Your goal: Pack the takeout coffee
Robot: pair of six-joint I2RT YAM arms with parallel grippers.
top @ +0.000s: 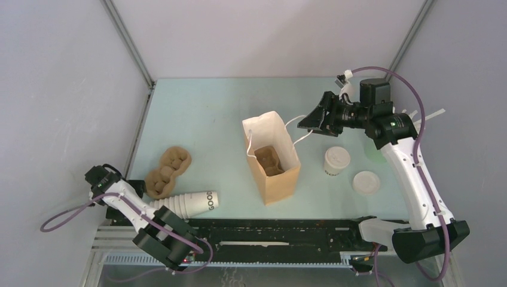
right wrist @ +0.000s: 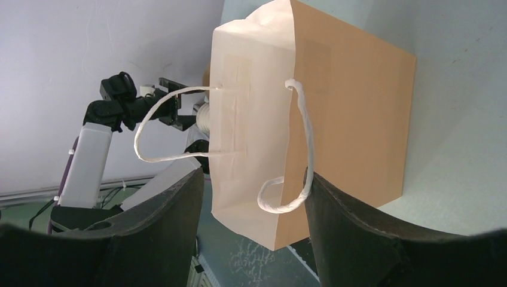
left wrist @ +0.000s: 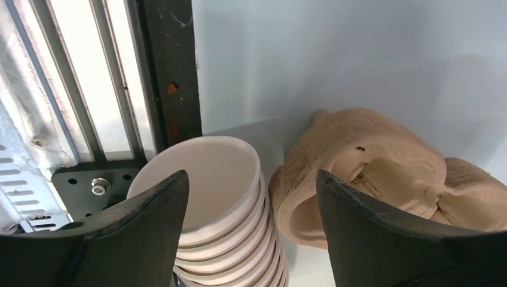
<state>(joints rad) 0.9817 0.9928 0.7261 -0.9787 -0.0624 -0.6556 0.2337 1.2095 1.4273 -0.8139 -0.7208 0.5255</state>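
Takeout coffee (top: 336, 160) stands upright at centre right, just right of the paper bag (top: 272, 161). It lies below the nearer right gripper (top: 305, 124). Its jaws and the left gripper (left wrist: 251, 182) jaws stand apart, gripping nothing.

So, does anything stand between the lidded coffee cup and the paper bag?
Nothing visible does: no object lies between the takeout coffee and the paper bag, whose mouth is open. The loose lid lies beyond the cup, away from the bag. The open right gripper hovers beside the bag.
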